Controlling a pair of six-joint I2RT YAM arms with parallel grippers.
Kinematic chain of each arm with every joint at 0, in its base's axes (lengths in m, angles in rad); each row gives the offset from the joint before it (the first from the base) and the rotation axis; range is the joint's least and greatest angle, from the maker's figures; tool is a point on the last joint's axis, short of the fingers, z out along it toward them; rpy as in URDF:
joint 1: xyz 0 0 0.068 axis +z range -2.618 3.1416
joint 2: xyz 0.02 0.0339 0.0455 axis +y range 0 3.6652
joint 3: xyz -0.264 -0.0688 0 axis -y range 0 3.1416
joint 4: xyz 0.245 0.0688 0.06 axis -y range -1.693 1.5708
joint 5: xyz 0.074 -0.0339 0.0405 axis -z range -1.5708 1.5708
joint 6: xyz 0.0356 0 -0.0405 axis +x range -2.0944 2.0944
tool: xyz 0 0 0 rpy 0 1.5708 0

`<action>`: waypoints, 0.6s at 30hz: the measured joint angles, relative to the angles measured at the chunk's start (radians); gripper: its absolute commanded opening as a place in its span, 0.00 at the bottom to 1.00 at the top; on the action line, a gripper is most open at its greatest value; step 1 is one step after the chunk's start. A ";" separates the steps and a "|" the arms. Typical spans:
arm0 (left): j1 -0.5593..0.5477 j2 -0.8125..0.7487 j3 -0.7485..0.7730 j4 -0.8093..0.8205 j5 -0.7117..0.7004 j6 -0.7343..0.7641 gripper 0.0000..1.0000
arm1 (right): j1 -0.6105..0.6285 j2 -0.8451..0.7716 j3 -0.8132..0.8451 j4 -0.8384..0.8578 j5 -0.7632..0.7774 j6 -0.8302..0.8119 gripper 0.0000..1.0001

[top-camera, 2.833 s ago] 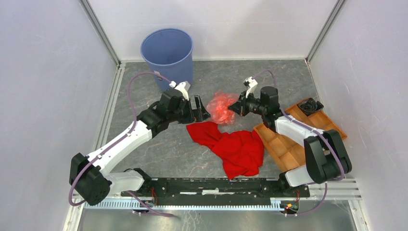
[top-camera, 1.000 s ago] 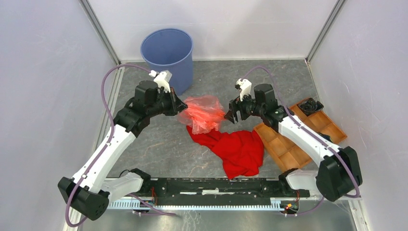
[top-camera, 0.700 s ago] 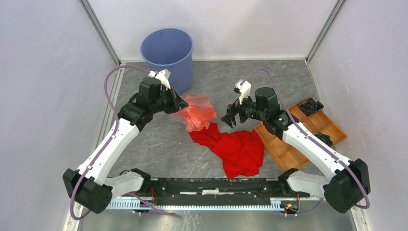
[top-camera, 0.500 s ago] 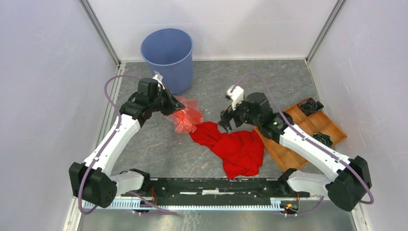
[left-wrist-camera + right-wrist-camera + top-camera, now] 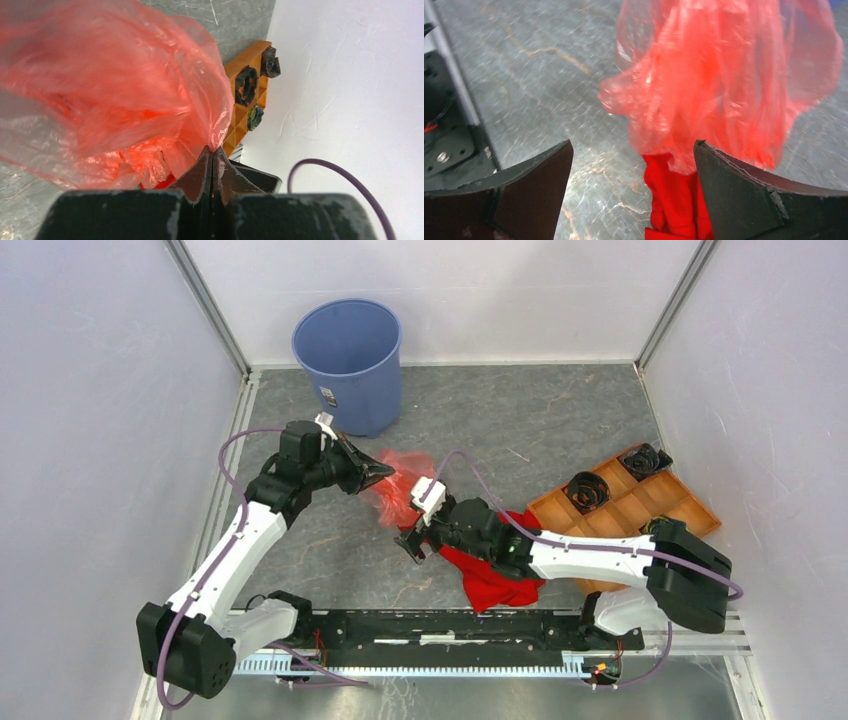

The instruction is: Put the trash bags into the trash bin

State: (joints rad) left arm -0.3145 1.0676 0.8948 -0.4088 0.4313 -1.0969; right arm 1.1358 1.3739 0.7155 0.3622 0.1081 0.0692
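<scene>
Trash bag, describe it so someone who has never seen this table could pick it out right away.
Start at the blue trash bin standing at the back left. Just in front of it, the left gripper is shut on the trash bag. Unlike the opaque red cloth lying beside it, the bag is thin, glossy, wrinkled, see-through red-orange film.

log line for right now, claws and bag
left claw: shut on trash bag | right claw: open, bag ahead, not gripped | bag: outside trash bin
</scene>
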 measured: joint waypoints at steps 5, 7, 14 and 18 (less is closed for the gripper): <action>0.000 -0.005 -0.002 0.023 0.031 -0.016 0.02 | 0.029 0.034 -0.026 0.130 0.206 0.028 0.97; 0.000 -0.005 -0.002 0.027 0.045 -0.017 0.02 | 0.029 0.053 -0.026 0.176 0.262 0.030 0.96; 0.000 -0.027 -0.002 0.032 0.054 -0.018 0.02 | 0.026 0.103 -0.026 0.354 0.281 0.029 0.46; 0.000 -0.035 0.000 0.036 0.062 -0.016 0.17 | 0.022 0.114 -0.031 0.419 0.274 0.042 0.01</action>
State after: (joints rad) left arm -0.3145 1.0328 0.8951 -0.3725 0.4934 -1.1126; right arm 1.1580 1.4876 0.6846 0.7811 0.3817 0.1108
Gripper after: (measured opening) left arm 0.028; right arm 0.258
